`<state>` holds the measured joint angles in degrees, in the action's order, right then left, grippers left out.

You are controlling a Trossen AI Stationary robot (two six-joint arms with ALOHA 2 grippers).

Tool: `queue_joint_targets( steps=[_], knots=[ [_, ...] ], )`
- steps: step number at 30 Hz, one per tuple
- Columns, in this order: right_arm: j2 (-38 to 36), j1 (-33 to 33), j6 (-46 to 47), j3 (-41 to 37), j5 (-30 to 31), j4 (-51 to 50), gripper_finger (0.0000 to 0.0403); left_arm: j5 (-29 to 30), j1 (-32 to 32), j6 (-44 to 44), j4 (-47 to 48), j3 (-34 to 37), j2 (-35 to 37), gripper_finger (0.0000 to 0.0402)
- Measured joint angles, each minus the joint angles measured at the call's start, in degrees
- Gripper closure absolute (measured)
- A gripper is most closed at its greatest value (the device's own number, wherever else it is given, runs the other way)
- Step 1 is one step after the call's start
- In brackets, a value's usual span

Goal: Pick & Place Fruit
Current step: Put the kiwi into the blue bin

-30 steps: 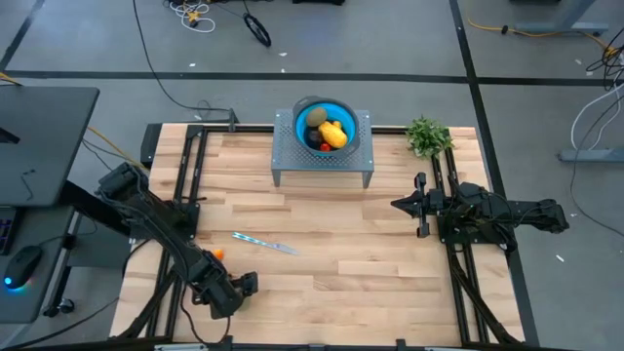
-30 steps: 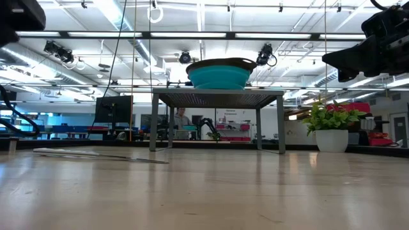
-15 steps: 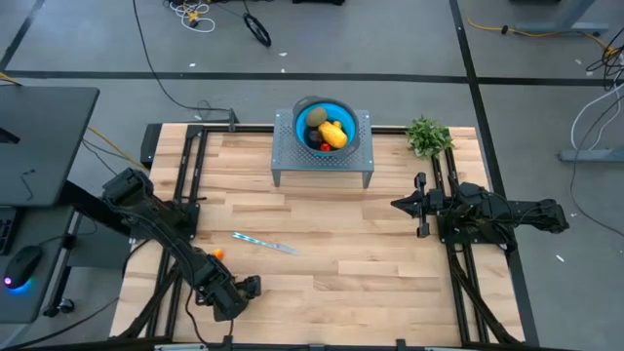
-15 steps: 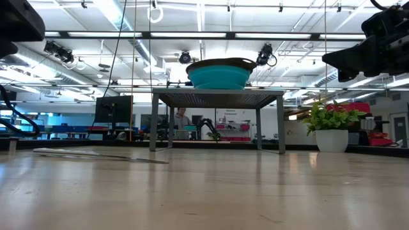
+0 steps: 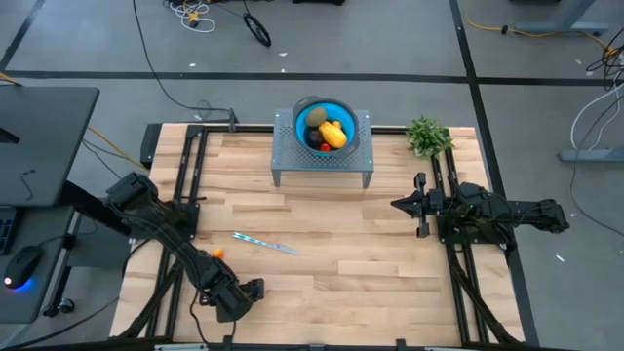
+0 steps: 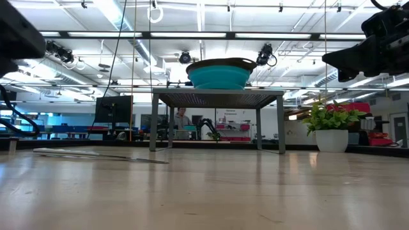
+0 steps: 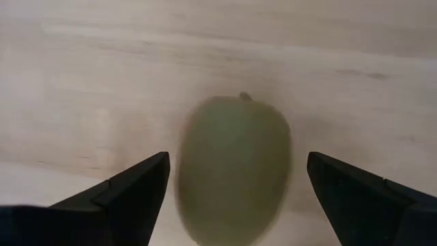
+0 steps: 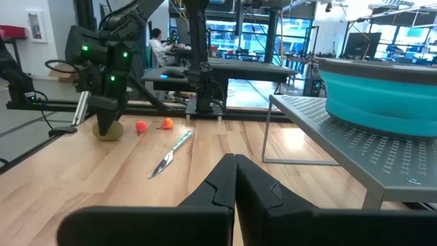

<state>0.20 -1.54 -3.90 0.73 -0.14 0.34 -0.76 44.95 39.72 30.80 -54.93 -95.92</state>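
Observation:
A brown-green oval fruit lies on its side on the wooden table near the front left. My left gripper points down over it, open, one finger on either side with a gap to each. In the high view this gripper hides the fruit. Two tiny red-orange fruits lie on the table close by. The blue bowl on a metal stand at the far edge holds a yellow-orange fruit and a brown-green one. My right gripper waits shut at the right.
A slim silvery knife-like stick lies left of the table's middle. A small green plant stands at the far right corner. The wide middle of the tabletop lies between the two arms. Dark frame rails run along both side edges.
My left gripper has sunk toward the brown-green fruit and shifted slightly toward the table's near edge, staying open. The fruit has not moved.

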Motion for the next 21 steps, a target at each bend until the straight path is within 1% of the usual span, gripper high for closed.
queue_joint_targets(
  steps=[3,18,21],
  knots=[
    [0.0,0.0,0.0,0.0,0.0,0.0,0.0396,-0.5,-0.1,0.1,-1.2,-0.1,-0.4,0.0047],
    [0.0,0.0,0.0,0.0,0.0,-0.1,0.0396,0.1,-0.2,0.3,-0.3,0.0,-0.8,0.0047],
    [0.0,0.0,0.0,0.0,0.0,-0.1,0.0396,0.1,-0.2,0.4,-0.3,0.0,-0.8,0.0053]
  ],
)
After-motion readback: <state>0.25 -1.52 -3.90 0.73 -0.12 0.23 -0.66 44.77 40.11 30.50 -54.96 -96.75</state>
